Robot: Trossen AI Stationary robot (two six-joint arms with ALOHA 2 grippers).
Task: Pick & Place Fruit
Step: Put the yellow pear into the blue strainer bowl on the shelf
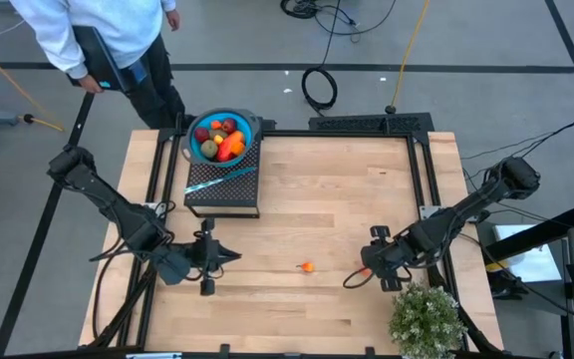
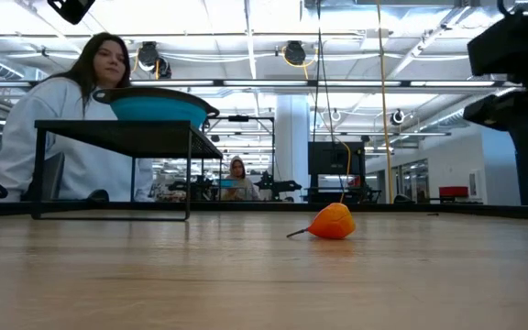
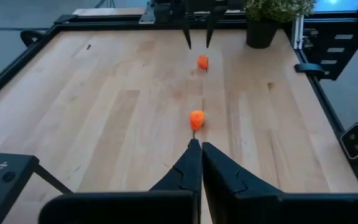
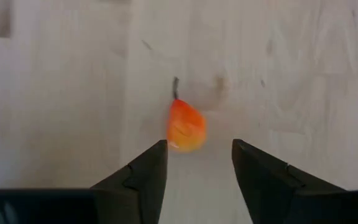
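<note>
The right end effector (image 4: 194, 163) points down over the pale wooden bench (image 1: 347, 199), its two dark fingers (image 4: 143, 171) set apart with nothing between them, and a small orange toy fruit with a thin stem (image 4: 186, 127) lies on the wood just beyond the tips. In the high view that same end effector (image 1: 353, 280) sits near the bench's right front area, with the orange piece (image 1: 364, 270) touching or just beside its tips; which, I cannot tell. A second tiny orange fruit (image 1: 307, 266) lies between the two arms, well apart from either. The left end effector (image 3: 200, 149) has its fingers pressed together and holds nothing, pointing across the bench toward that second fruit (image 3: 196, 119); from above it (image 1: 235, 255) rests in the left front area. Farther back, a blue bowl (image 1: 199, 152) filled with red, orange and green toy fruits (image 1: 223, 139) stands on a black wire stand (image 1: 223, 189). A bushy green potted plant (image 1: 426, 319) stands at the right front corner. A person in a light top (image 2: 51, 137) stands behind the bench.
</note>
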